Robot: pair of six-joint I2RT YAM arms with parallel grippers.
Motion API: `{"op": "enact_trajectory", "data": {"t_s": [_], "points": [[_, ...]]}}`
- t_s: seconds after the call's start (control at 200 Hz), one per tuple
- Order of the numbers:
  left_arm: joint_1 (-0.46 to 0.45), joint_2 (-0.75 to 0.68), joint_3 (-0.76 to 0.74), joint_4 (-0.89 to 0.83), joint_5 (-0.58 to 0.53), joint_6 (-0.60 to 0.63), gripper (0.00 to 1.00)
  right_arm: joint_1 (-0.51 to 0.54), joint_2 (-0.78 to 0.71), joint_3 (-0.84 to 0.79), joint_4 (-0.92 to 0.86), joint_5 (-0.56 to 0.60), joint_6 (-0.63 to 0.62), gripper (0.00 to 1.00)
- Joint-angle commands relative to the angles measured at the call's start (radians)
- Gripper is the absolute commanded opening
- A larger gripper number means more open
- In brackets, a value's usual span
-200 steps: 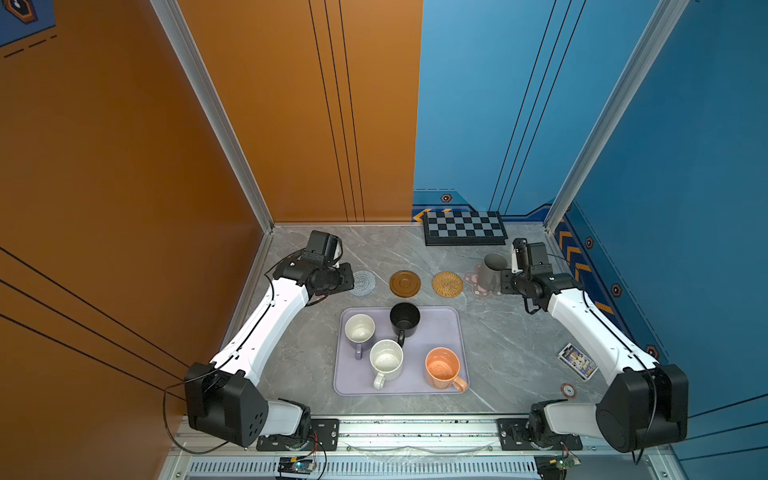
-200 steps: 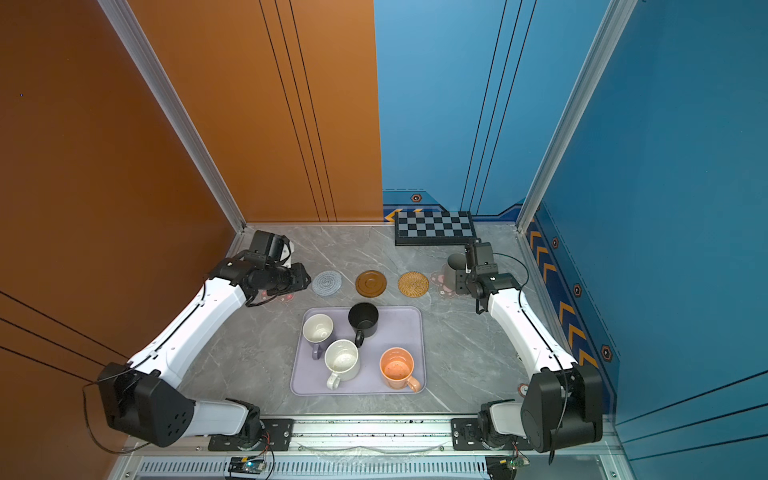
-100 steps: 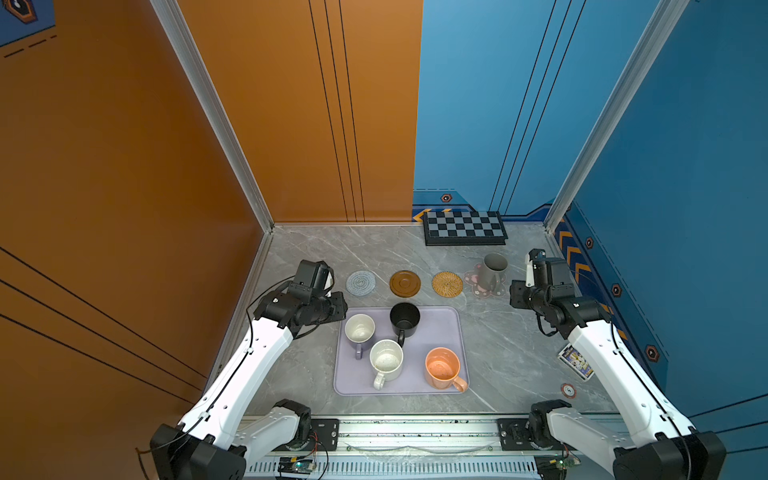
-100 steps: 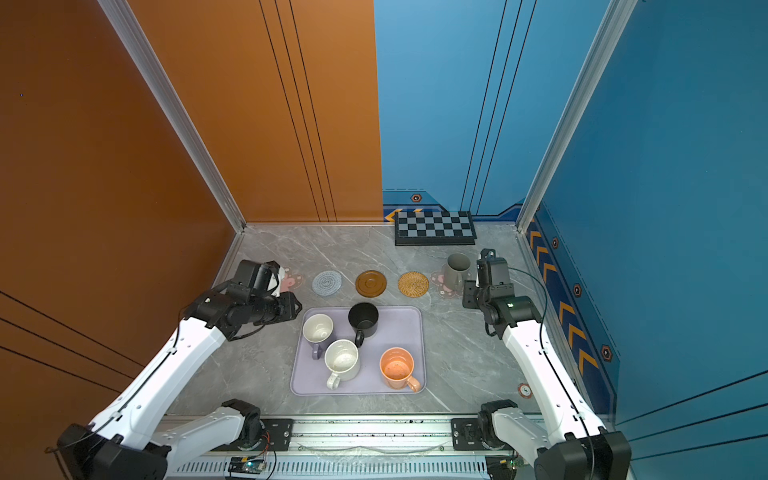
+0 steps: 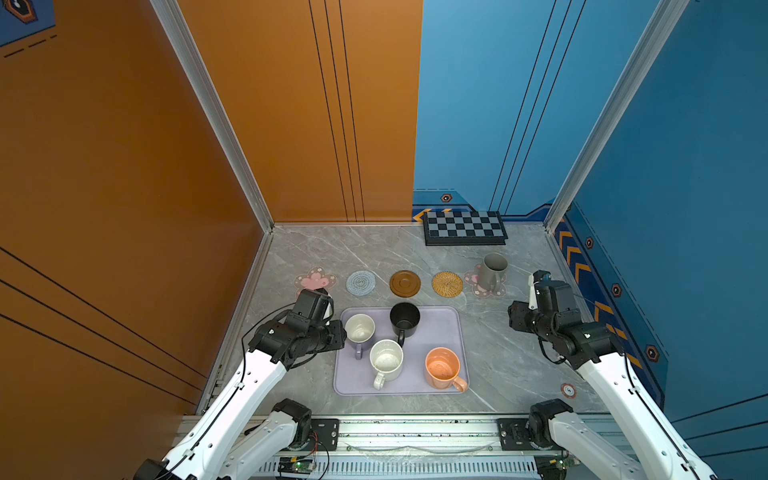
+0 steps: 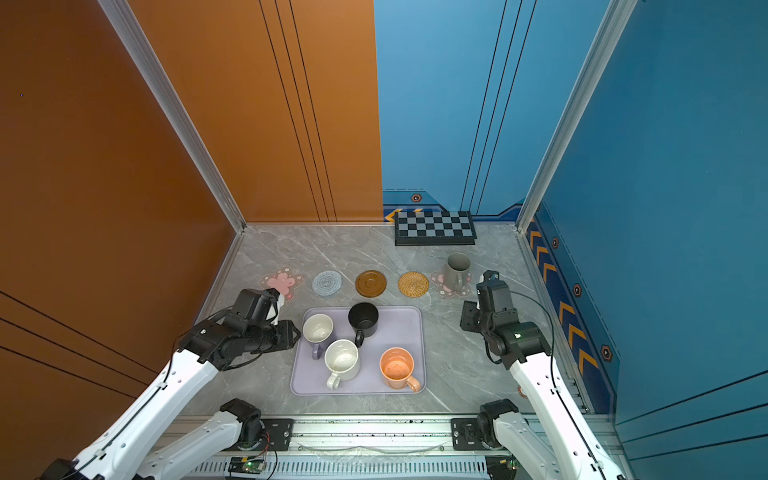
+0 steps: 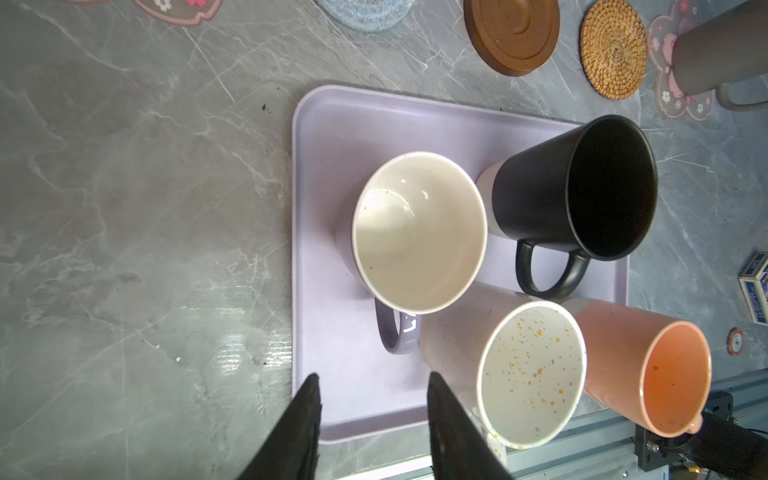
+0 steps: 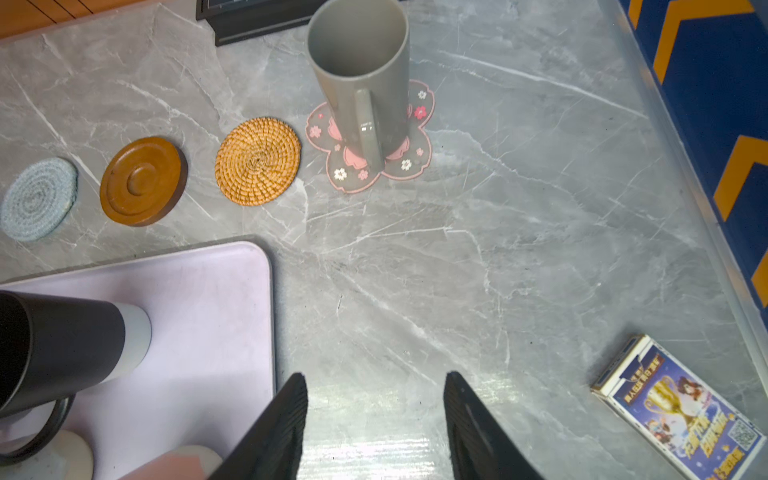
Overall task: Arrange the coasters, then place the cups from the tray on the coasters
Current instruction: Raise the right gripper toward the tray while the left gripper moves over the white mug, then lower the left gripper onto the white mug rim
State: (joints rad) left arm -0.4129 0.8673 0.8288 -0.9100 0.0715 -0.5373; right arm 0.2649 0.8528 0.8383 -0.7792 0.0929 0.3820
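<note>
lavender mug [image 7: 419, 232]: rigid ceramic, breakable (probably slick) | hold: handle [image 7: 395, 334] | left end effector [image 7: 372, 375], right end effector [image 8: 375, 375]: spread, empty

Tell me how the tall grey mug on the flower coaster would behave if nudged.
The grey mug is tall and narrow, so a push near its rim would likely tip it. Its glossy wall looks rigid, probably slippery. The thin flower coaster beneath might slide along.

Grey veined surface [image 5: 353, 249], pale lavender tray [image 5: 440, 328], black mug [image 5: 405, 318], lavender mug [image 5: 360, 328] cream inside, white speckled mug [image 5: 386, 359], orange mug [image 5: 442, 368], grey mug [image 5: 492, 270], two pink flower coasters [image 5: 314, 281] [image 5: 471, 279], blue-grey spiral coaster [image 5: 360, 283], brown coaster [image 5: 404, 283], tan woven coaster [image 5: 447, 284], black-and-grey chequered board [image 5: 464, 227].
</note>
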Motion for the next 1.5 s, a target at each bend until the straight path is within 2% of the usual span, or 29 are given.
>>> {"op": "enact_trajectory", "data": {"t_s": [0.0,0.375,0.661,0.946,1.171,1.497], "points": [[-0.033,-0.024,-0.035,-0.012,-0.009,-0.028,0.44,0.048,-0.003,-0.017,-0.038,0.048,0.074,0.56],[-0.164,-0.007,-0.077,-0.011,-0.108,-0.106,0.44,0.227,-0.014,-0.029,-0.019,0.147,0.168,0.57],[-0.245,0.024,-0.105,-0.008,-0.181,-0.171,0.44,0.276,-0.003,-0.045,0.017,0.173,0.208,0.57],[-0.259,0.011,-0.115,-0.001,-0.207,-0.185,0.44,0.336,0.071,-0.048,0.095,0.179,0.239,0.58],[-0.264,0.094,-0.093,0.008,-0.188,-0.137,0.44,0.380,0.116,-0.035,0.083,0.203,0.232,0.58],[-0.267,0.166,-0.081,0.096,-0.165,-0.124,0.44,0.382,0.114,-0.015,0.072,0.223,0.215,0.60]]}}
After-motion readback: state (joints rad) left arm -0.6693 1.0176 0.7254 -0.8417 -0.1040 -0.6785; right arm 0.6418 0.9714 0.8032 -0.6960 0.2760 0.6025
